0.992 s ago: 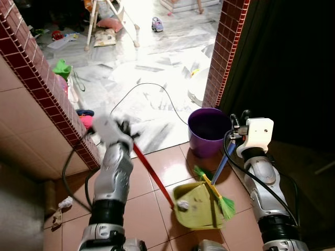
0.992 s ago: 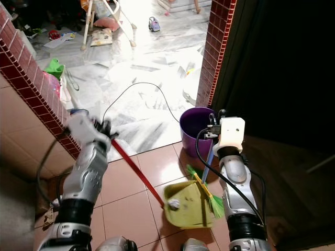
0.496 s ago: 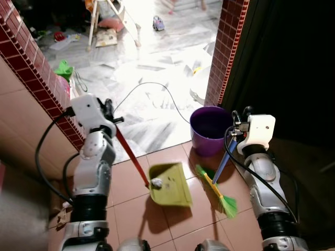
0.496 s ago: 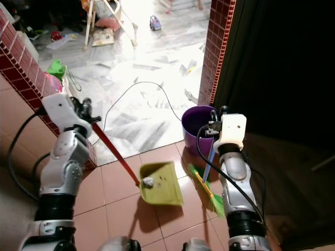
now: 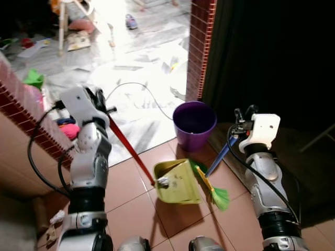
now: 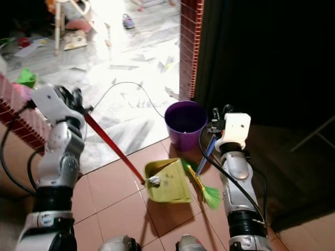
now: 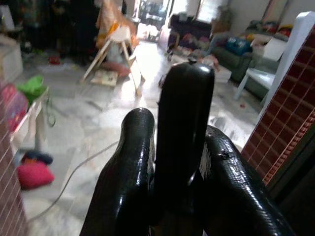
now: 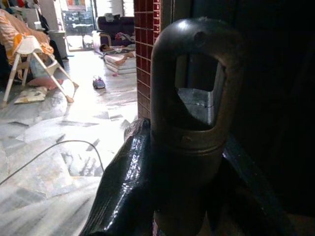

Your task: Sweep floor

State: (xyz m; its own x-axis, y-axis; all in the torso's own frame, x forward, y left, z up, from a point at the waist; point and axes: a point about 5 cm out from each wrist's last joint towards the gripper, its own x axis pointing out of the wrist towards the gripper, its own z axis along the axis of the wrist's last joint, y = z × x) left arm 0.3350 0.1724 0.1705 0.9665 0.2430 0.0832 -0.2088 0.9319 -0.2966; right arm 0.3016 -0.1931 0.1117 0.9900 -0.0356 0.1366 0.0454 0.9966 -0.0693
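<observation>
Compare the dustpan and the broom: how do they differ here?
The dustpan is yellow-green with a red handle, held by the left gripper; the broom has green bristles and a blue handle, held by the right gripper. The dustpan holds a white scrap; the broom holds none. Only the broom reaches the tiled floor.

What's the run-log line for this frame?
left gripper: shut on dustpan handle | right gripper: shut on broom | dustpan: holds debris, above tile beside broom | purple bucket: behind

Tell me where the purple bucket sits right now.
In the left eye view the purple bucket stands on the floor at the doorway, beside the brick pillar, just beyond the dustpan and broom.
</observation>
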